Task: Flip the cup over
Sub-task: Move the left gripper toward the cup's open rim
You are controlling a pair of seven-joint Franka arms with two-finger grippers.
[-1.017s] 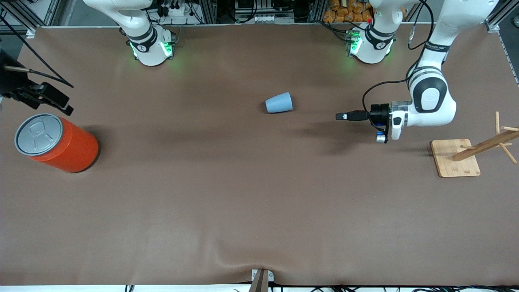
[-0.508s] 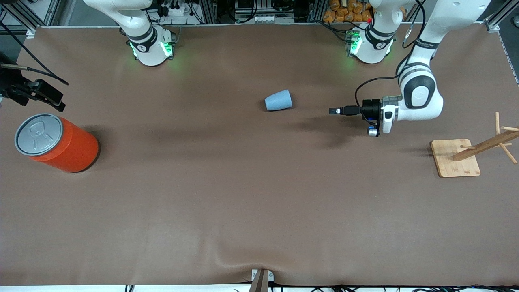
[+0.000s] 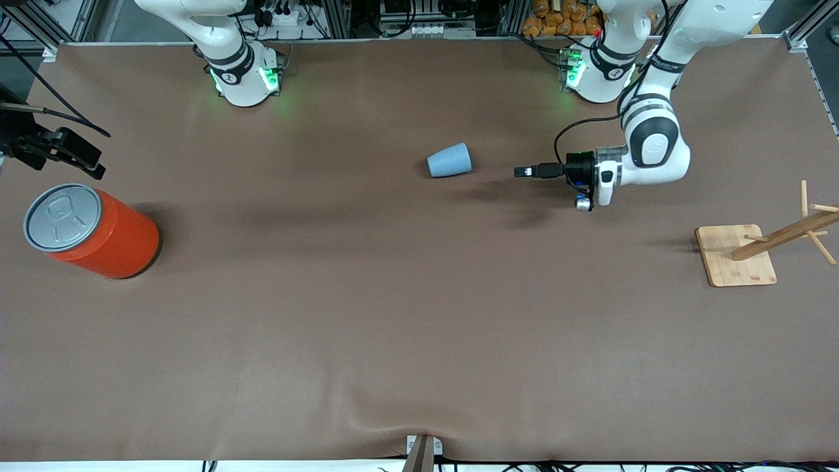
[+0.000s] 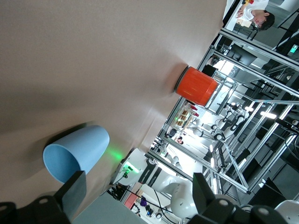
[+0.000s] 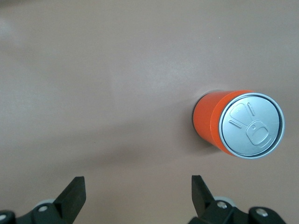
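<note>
Brown table [image 3: 393, 314]: cup [image 3: 449, 160] lies sideways, unobstructed; left gripper [image 3: 524, 172] beside it, fingers apart. Right gripper [image 3: 78, 157], fingers apart, is held above the orange can [image 3: 92, 231]. Wooden rack [image 3: 754, 249] stands apart.

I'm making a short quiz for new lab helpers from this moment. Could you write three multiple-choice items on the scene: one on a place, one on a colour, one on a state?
1. Where does the cup lie?
A. On the wooden rack's base
B. On the table between the two arms' ends, nearer the left arm's end
C. On top of the orange can

2. What colour is the lid of the orange can?
A. Grey
B. Green
C. Black

3. How is the cup resting?
A. Upright, mouth up
B. Upside down on its mouth
C. On its side

Answers:
1 B: in the front view it lies on the bare table, with the left gripper beside it, jaws open.
2 A: the right wrist view, over the can with the right gripper open, shows a grey lid.
3 C: the left wrist view shows its open mouth facing sideways.
</note>
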